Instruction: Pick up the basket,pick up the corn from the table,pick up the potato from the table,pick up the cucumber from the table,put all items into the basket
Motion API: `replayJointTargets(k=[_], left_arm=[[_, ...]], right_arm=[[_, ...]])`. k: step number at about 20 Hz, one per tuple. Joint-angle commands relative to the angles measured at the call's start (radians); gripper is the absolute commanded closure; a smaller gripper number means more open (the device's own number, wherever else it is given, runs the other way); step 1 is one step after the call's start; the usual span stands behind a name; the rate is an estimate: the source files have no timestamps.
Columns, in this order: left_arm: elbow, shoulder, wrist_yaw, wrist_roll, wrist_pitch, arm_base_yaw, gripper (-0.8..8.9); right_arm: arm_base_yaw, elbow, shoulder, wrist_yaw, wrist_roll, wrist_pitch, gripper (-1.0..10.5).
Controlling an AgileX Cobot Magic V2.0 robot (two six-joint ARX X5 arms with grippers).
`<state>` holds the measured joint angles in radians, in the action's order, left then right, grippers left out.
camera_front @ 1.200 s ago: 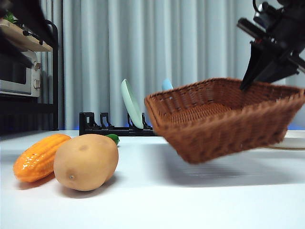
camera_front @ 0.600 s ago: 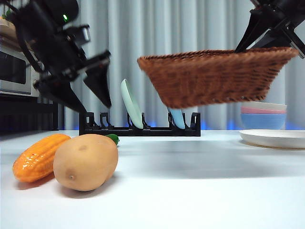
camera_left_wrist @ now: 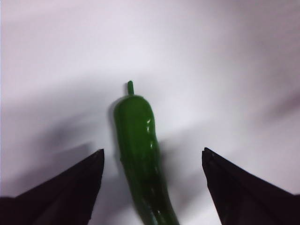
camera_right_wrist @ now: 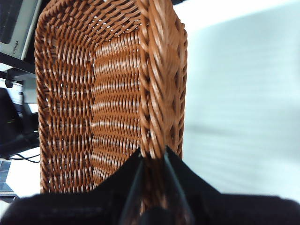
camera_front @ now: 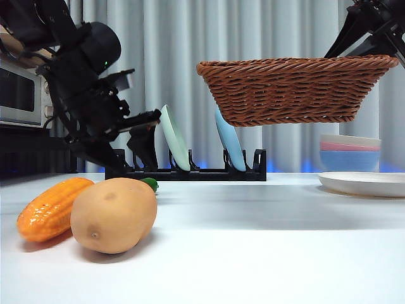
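Basket (camera_front: 294,92): held level in the air at the right, clear of the table (camera_front: 253,253).
Right gripper (camera_right_wrist: 153,157): 2 jaws clamped on the basket's rim.
Left gripper (camera_left_wrist: 152,161): jaws spread wide, empty, above the cucumber (camera_left_wrist: 139,150).
Cucumber: lying on the table between the jaws, behind the potato (camera_front: 114,214).
Corn (camera_front: 54,208): left, touching the potato.

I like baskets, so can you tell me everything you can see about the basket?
The basket is brown woven wicker, shallow and rectangular, with flared sides and a thick braided rim. It hangs level in the air, high above the table, touching nothing below. The right end effector pinches its rim at one end, one jaw inside and one outside. From the right wrist view, the part of its inside that shows looks empty. Behind it stand a rack of plates and stacked bowls.
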<state>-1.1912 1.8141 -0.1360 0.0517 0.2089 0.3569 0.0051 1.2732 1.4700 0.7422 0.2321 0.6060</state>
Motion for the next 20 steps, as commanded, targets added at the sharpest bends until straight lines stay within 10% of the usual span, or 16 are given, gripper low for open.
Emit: replayJointTargets(k=[1, 5, 8, 20], left_arm=[[0.005, 0.049, 0.002, -0.021, 0.022, 0.005, 4.68], [0.005, 0.075, 0.005, -0.023, 0.003, 0.005, 5.11], [0.005, 0.085, 0.000, -0.031, -0.006, 0.005, 8.31], [-0.168, -0.270, -0.003, -0.021, 0.164, 0.004, 8.22]], right_arm=[[0.000, 0.008, -0.006, 0.019, 0.014, -0.015, 9.6], [0.000, 0.008, -0.006, 0.019, 0.014, -0.015, 9.6], [0.001, 0.008, -0.006, 0.019, 0.014, -0.015, 9.6], [0.058, 0.008, 0.035, -0.044, 0.032, -0.019, 9.6]])
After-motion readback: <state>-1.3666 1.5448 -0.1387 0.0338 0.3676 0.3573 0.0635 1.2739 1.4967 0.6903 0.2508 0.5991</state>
